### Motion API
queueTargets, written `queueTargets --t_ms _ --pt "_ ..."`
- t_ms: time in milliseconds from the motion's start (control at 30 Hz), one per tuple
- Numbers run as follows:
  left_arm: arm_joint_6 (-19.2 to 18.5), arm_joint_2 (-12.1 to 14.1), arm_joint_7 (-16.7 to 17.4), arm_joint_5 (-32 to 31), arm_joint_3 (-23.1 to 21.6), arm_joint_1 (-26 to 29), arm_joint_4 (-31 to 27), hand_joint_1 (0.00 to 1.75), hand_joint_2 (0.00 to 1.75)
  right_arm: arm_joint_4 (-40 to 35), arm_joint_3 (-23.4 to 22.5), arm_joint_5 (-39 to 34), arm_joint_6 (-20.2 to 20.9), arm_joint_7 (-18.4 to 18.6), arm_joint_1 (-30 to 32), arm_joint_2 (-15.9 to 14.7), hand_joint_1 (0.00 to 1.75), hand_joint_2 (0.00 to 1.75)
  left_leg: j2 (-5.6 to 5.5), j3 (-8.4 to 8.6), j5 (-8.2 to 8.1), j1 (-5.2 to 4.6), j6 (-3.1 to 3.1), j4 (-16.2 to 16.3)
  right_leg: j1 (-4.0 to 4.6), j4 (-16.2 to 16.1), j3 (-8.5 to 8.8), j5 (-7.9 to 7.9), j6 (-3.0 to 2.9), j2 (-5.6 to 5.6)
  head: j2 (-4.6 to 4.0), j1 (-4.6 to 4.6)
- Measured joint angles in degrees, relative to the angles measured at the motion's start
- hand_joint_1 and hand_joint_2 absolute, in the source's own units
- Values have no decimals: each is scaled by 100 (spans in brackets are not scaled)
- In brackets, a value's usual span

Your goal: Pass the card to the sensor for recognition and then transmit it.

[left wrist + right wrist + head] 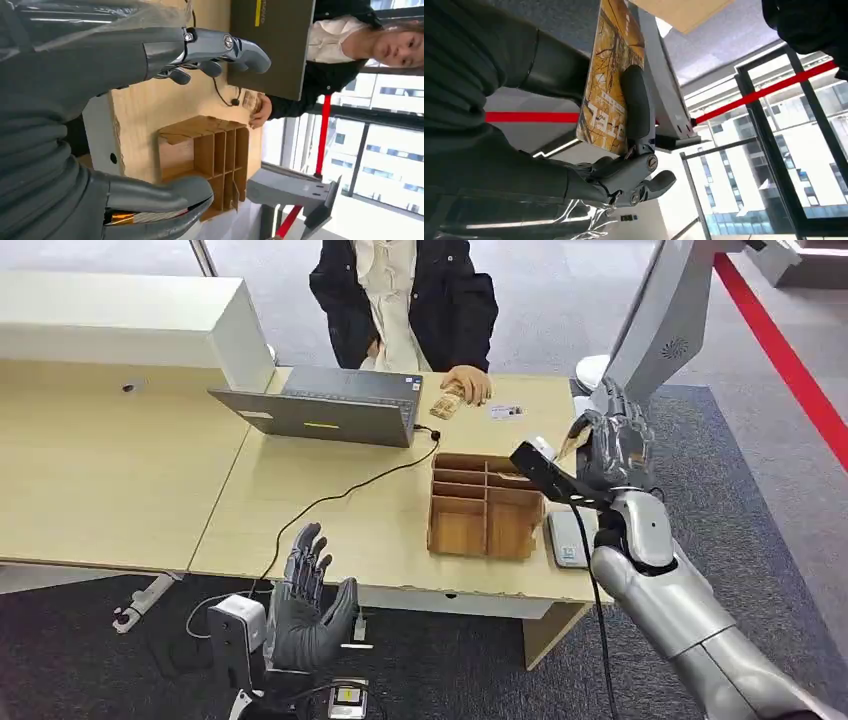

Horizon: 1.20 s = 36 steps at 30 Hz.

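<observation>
My right hand (612,445) is raised over the table's right end and pinches a yellow-brown patterned card (572,443). In the right wrist view the card (609,75) stands on edge between the thumb (636,107) and the fingers behind it. A flat grey card reader (568,538) lies on the table below that hand, right of a wooden divided box (485,502). My left hand (305,605) hangs open in front of the table's near edge, fingers spread and holding nothing; the left wrist view shows that hand (75,100) with the box (210,150) beyond it.
A person sits across the wooden table (330,540), one hand (468,383) resting by a small patterned card (447,403); another card (506,411) lies beside it. A grey laptop (325,410) with a black cable (330,498) stands centre-back. A white cabinet (120,320) sits back left.
</observation>
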Motion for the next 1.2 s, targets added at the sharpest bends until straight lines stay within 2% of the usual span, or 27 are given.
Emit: queueTargets --t_ms 233,467,1033,1200 --pt "0 0 125 -11 2 -26 0 0 175 481 -35 -18 15 207 54 -13 175 175 1 0 0 0 0 1 0 -1 -2 0 0 0 0 0" --pt "0 2 275 -89 0 -37 -41 0 175 639 -212 68 92 398 230 -140 175 175 1 1 -1 0 0 1 -1 -2 -2 0 0 1 0 0" --pt "-11 15 361 -39 -42 -143 -98 0 175 300 -702 131 326 608 878 -472 175 175 2 2 -1 0 0 1 0 -2 -2 0 0 1 0 0" --pt "-177 17 407 2 -52 -163 -98 0 175 140 -831 52 536 682 1088 -522 175 175 1 2 -1 0 0 1 0 -2 -2 0 0 1 0 0"
